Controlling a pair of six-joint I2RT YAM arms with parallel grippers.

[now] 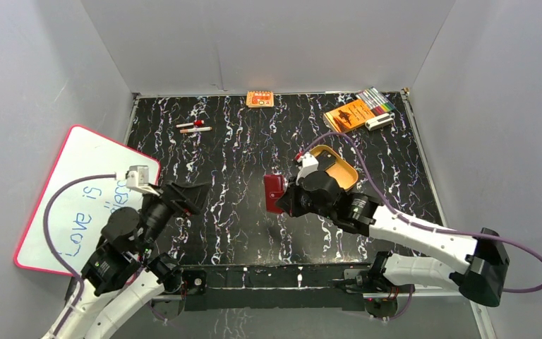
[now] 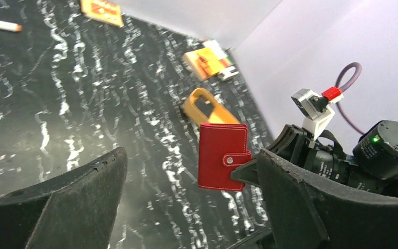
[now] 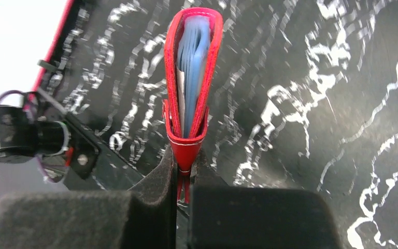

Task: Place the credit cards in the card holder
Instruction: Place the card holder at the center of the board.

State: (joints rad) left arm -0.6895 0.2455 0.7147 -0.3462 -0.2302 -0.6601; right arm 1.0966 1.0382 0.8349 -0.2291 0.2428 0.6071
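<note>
1. The card holder (image 1: 274,192) is gripped by the right jaws, which are closed narrowly on its snap-tab side
2. The dark red holder (image 2: 223,155) is held upright on edge, folded shut with the tab snapped, over the middle of the black marbled tabletop (image 1: 240,141)
3. In the right wrist view the holder (image 3: 192,78) is seen edge-on, with pale blue sleeves (image 3: 194,57) packed between its covers; whether credit cards lie in them cannot be told
4. The left jaws are spread wide with nothing between them; they are turned toward the holder and kept well apart from it
5. A tan oval tray (image 1: 349,176) is seen just behind the right arm's wrist, near the holder
6. At the far right corner an orange booklet (image 1: 349,114) lies beside a pack of markers (image 1: 375,99)
7. A small orange box (image 1: 260,99) is placed at the far edge, and two pens (image 1: 194,127) lie at the far left
8. A whiteboard (image 1: 49,205) with blue writing is propped at the left of the tabletop
</note>
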